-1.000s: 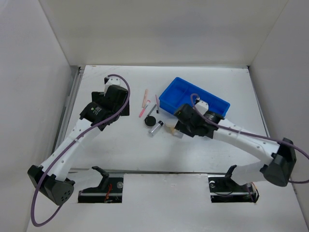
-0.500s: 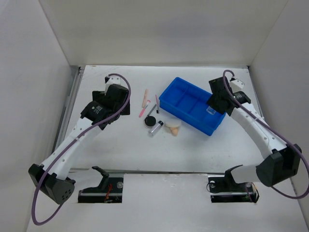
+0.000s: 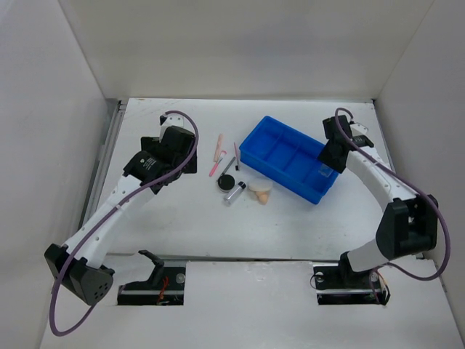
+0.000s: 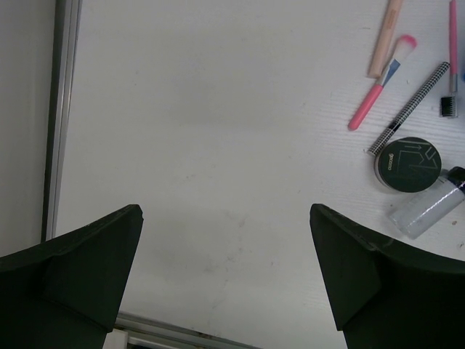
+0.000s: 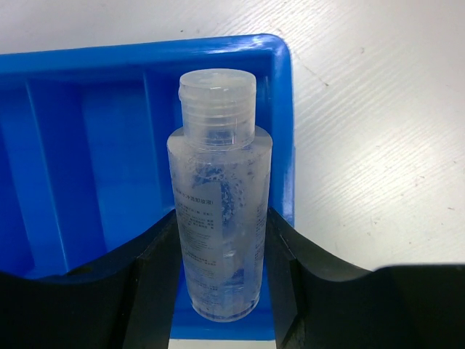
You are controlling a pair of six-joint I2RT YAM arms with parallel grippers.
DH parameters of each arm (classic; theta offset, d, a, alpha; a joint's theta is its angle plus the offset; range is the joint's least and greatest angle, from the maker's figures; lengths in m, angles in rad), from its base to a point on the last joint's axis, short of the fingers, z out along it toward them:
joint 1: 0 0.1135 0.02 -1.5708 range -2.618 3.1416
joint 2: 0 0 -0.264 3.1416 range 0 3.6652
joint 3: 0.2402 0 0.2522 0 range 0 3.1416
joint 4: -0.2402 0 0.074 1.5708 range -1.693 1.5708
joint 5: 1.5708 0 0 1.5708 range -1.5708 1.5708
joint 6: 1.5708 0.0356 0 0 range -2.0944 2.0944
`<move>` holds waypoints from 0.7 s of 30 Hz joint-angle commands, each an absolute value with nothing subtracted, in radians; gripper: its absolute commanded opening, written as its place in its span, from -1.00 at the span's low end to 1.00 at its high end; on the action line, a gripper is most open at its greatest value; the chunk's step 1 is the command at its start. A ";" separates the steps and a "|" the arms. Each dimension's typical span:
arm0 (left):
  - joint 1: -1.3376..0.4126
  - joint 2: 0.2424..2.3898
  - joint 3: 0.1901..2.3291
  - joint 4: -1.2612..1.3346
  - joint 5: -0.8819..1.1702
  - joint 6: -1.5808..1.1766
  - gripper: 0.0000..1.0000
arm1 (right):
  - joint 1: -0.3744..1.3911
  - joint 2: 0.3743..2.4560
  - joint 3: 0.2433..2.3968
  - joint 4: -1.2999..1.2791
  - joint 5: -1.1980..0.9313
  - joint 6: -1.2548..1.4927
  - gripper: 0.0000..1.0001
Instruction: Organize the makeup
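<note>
Right wrist, clear bottle [image 5: 218, 218], bubbly inside, capped

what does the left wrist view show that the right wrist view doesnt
Only the left wrist view: the pink brush, checkered pencil, black round compact and black-capped cylinder lying on the table, beyond the open left tool.
Only the right wrist view: the clear bottle gripped between the fingers of the right tool, with the end compartment of the blue tray behind it.
Both: the bare white table surface.
</note>
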State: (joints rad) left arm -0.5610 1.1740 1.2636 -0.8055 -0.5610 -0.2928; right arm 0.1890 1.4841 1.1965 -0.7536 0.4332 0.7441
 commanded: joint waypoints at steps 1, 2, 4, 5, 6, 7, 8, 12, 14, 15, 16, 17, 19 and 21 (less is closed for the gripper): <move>-0.560 1.187 1.293 -0.816 -0.551 -0.291 1.00 | 0.193 1.508 1.204 -0.660 0.408 0.709 -0.32; -0.560 1.187 1.293 -0.816 -0.551 -0.291 1.00 | 0.193 1.508 1.204 -0.660 0.408 0.700 -0.32; -0.560 1.187 1.293 -0.816 -0.551 -0.291 1.00 | 0.193 1.519 1.204 -0.660 0.399 0.699 -0.29; -0.560 1.187 1.293 -0.816 -0.551 -0.291 1.00 | 0.193 1.519 1.204 -0.660 0.388 0.699 -0.29; -0.560 1.187 1.293 -0.816 -0.551 -0.291 1.00 | 0.193 1.519 1.194 -0.649 0.388 0.699 -0.29; -0.560 1.187 1.293 -0.816 -0.551 -0.291 1.00 | 0.193 1.519 1.181 -0.649 0.388 0.699 -0.29; -0.560 1.187 1.293 -0.816 -0.551 -0.291 1.00 | 0.193 1.510 1.181 -0.649 0.379 0.699 -0.26; -0.560 1.187 1.302 -0.816 -0.551 -0.291 1.00 | 0.193 1.500 1.151 -0.649 0.379 0.699 -0.10; -0.560 1.187 1.302 -0.816 -0.542 -0.291 1.00 | 0.193 1.488 1.141 -0.649 0.379 0.699 0.13; -0.560 1.187 1.302 -0.816 -0.541 -0.291 1.00 | 0.193 1.488 1.141 -0.649 0.379 0.699 0.19; -0.560 1.187 1.302 -0.816 -0.541 -0.301 1.00 | 0.193 1.477 1.141 -0.658 0.379 0.699 0.26; -0.560 1.187 1.302 -0.816 -0.541 -0.301 1.00 | 0.193 1.477 1.141 -0.658 0.390 0.699 0.29; -0.560 1.197 1.302 -0.816 -0.541 -0.301 1.00 | 0.193 1.454 1.160 -0.669 0.390 0.699 0.36; -0.560 1.197 1.302 -0.816 -0.541 -0.301 1.00 | 0.193 1.433 1.184 -0.698 0.399 0.699 0.42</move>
